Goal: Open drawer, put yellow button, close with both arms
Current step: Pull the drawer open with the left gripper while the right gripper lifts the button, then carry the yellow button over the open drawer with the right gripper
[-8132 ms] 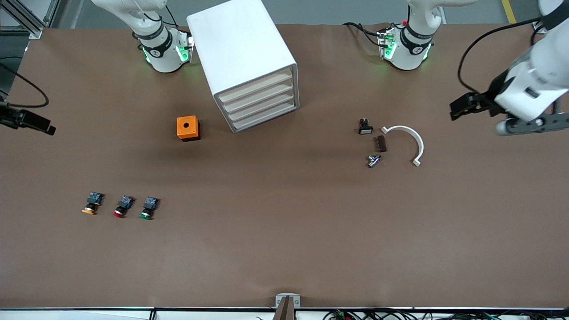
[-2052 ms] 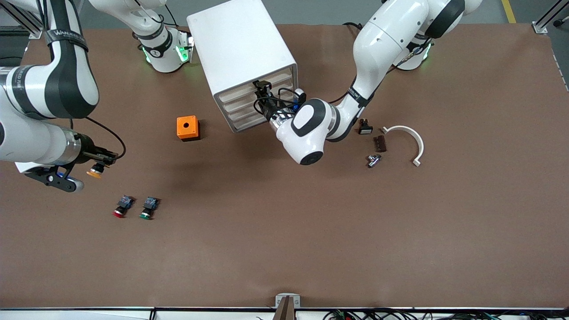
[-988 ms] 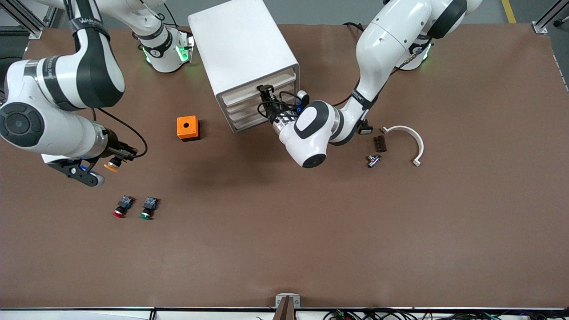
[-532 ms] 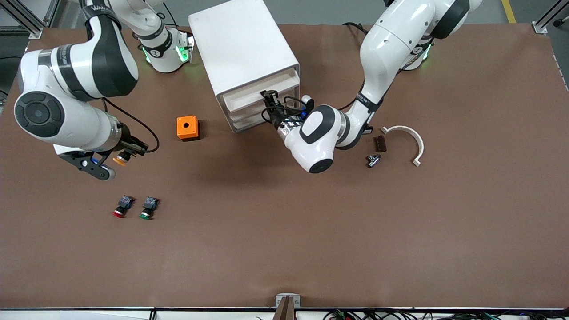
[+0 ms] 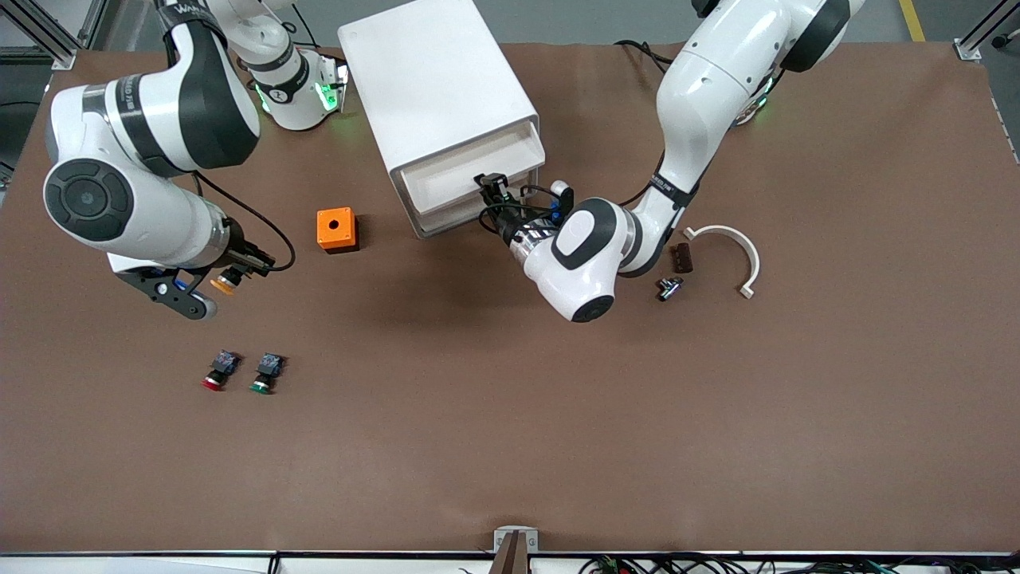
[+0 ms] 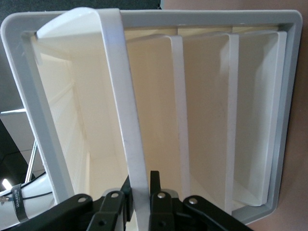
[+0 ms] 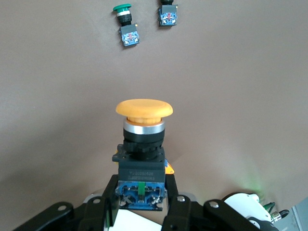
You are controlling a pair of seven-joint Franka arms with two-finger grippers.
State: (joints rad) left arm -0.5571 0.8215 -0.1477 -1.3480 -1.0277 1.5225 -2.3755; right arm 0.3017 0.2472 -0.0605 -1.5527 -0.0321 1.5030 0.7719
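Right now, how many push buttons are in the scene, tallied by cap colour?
Yellow: 1, the yellow button, held in the right gripper above the table
Red: 1, the red button, on the table
Green: 1, the green button, beside the red one
Total: 3

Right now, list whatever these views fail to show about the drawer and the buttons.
- Drawer floor: front view shows only a strip past the cabinet; in the left wrist view, the front panel and left gripper hide part.
- Red-capped button: right wrist view's edge cuts off its cap.
- Yellow button: right gripper covers its rear block's sides.
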